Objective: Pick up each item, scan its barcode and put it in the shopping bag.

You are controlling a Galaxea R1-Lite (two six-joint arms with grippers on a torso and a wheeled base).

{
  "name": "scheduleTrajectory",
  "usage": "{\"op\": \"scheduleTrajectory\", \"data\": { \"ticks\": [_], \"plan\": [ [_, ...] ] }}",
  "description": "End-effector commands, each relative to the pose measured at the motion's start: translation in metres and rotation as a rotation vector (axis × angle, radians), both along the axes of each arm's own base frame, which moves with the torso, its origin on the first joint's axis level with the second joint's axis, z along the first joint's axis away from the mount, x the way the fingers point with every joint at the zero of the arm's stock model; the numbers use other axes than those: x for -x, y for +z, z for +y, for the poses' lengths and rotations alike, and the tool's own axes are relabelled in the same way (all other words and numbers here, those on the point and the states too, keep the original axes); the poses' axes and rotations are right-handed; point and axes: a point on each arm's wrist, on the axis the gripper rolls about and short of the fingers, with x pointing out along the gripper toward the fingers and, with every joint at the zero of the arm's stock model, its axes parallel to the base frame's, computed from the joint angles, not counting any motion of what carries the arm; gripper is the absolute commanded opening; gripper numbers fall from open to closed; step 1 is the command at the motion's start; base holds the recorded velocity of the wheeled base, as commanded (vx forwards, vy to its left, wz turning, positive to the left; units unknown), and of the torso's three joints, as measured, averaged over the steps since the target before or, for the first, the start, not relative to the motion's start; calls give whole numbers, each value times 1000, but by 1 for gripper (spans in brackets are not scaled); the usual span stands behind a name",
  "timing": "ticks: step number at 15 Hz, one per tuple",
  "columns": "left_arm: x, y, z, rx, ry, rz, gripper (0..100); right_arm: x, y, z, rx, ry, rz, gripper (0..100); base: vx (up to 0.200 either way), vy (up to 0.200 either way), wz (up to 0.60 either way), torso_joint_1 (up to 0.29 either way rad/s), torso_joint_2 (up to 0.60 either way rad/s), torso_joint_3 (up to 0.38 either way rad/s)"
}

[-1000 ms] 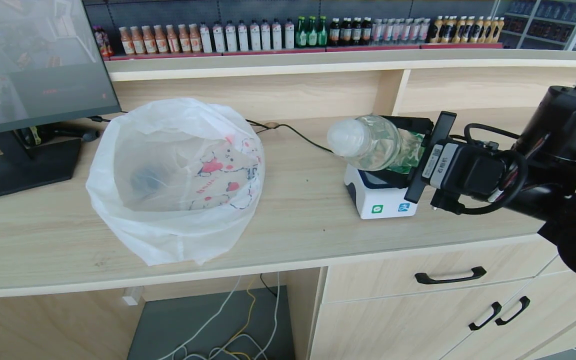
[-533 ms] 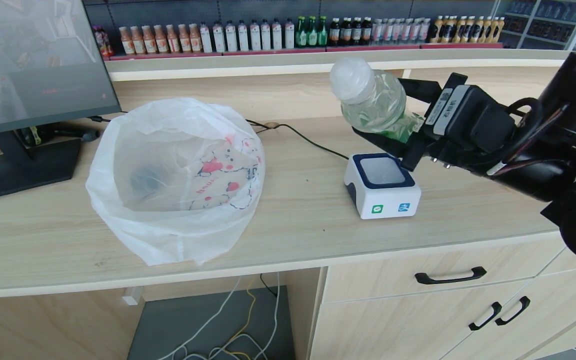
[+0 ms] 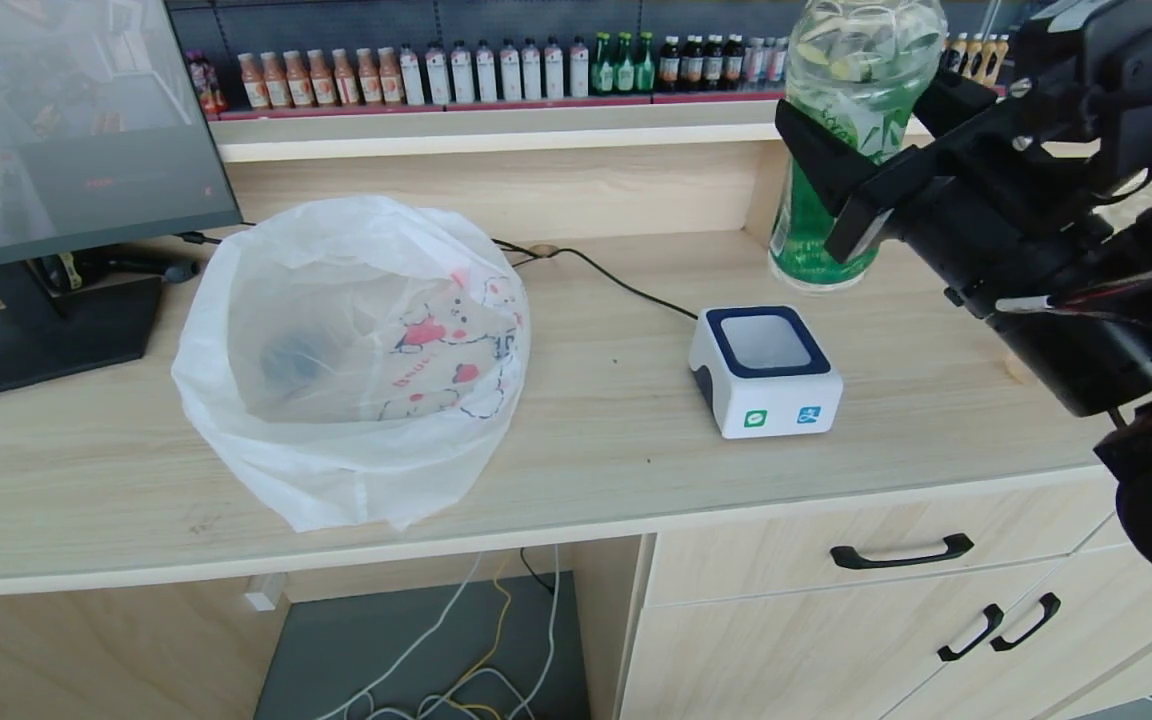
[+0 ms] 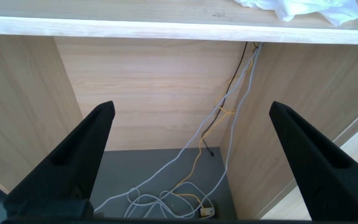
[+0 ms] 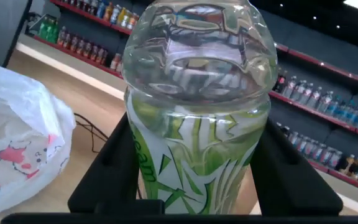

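Right gripper [image 3: 866, 120]: the fingers are clamped on a clear bottle [image 3: 866, 60] with a green label, one finger on each side of its body. The bottle stands upright in the grasp, at 1 o'clock from the scanner [image 3: 764, 370] and apart from it. Its base is clear of the bench [image 3: 616, 450]. In the right wrist view the same bottle [image 5: 197, 81] sits between the black fingers [image 5: 114, 168].

The scanner, white with a dark-rimmed window facing up, rests on the bench. The shopping bag [image 3: 356, 360], white plastic with its mouth open, stands at 9 o'clock from the scanner, well apart. A monitor [image 3: 66, 120] stands at 10 o'clock from the bag.

Left gripper [image 4: 194, 162]: the fingers [image 4: 73, 168] are wide apart and hold nothing. It sits below the bench edge, facing loose cables [image 4: 185, 186].
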Motion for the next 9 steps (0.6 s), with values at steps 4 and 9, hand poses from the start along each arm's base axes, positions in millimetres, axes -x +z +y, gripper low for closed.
{"op": "scheduleTrajectory", "data": {
  "ticks": [4,9],
  "plan": [
    [0,0,0,2,2,0,100,13,-30,-5,-211,14,115,0,0,0,0,0,0,0],
    [0,0,0,3,2,0,100,14,-35,-7,-230,23,145,0,0,0,0,0,0,0]
  ]
}}
